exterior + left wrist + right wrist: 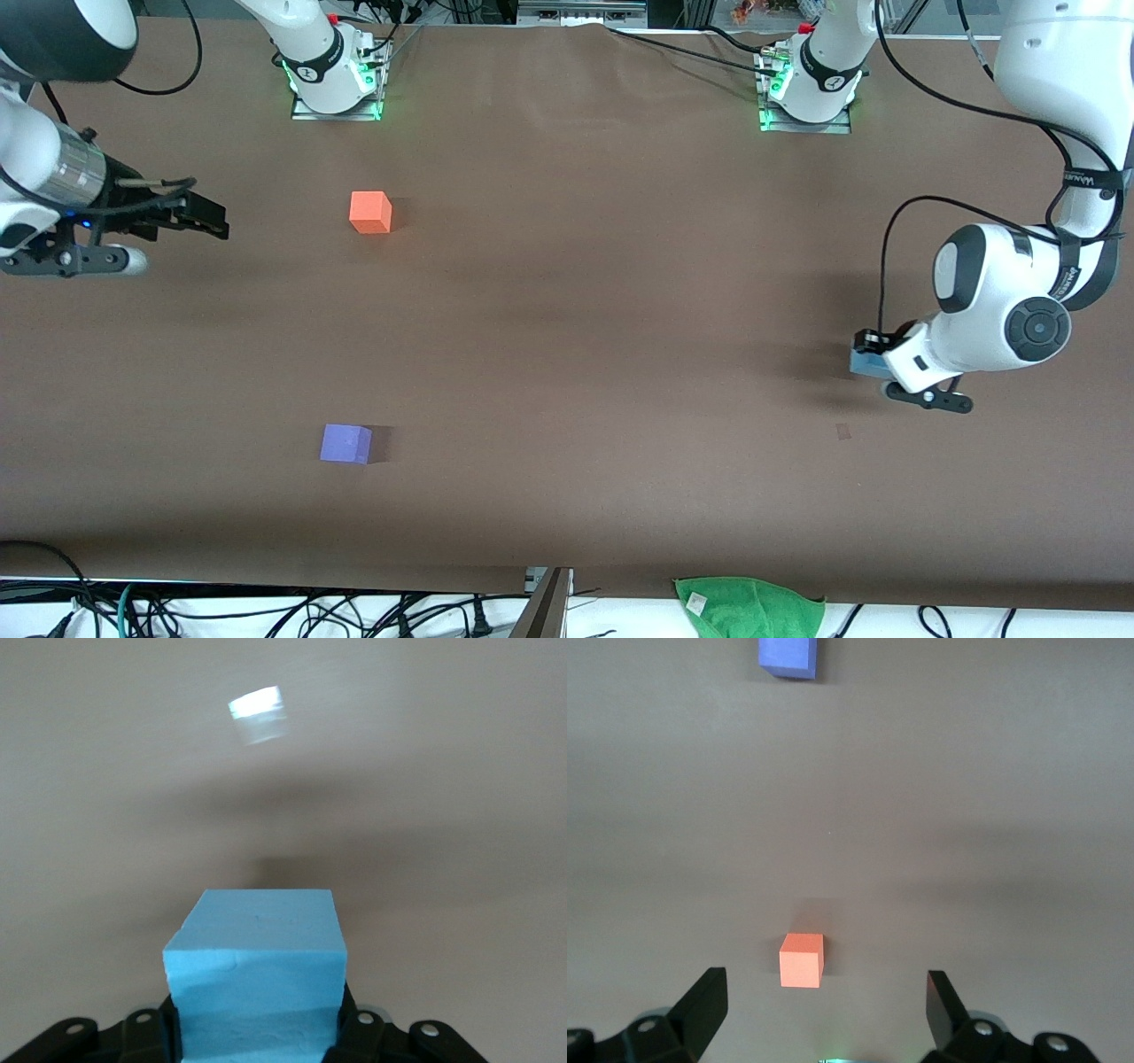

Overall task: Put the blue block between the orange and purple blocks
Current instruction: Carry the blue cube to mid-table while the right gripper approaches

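Observation:
The blue block (862, 361) sits between the fingers of my left gripper (873, 359), low over the table at the left arm's end. In the left wrist view the block (255, 957) fills the gap between the fingers of the gripper (257, 1032). The orange block (370, 212) lies toward the right arm's end. The purple block (345, 443) lies nearer the front camera than it, with a wide gap between them. My right gripper (211, 220) is open and empty, up beside the orange block. The right wrist view shows its open fingers (824, 988), the orange block (802, 960) and the purple block (788, 657).
A green cloth (749, 607) lies past the table's front edge, beside a metal bar (545, 607) and cables. The arm bases (335, 84) stand along the table's back edge.

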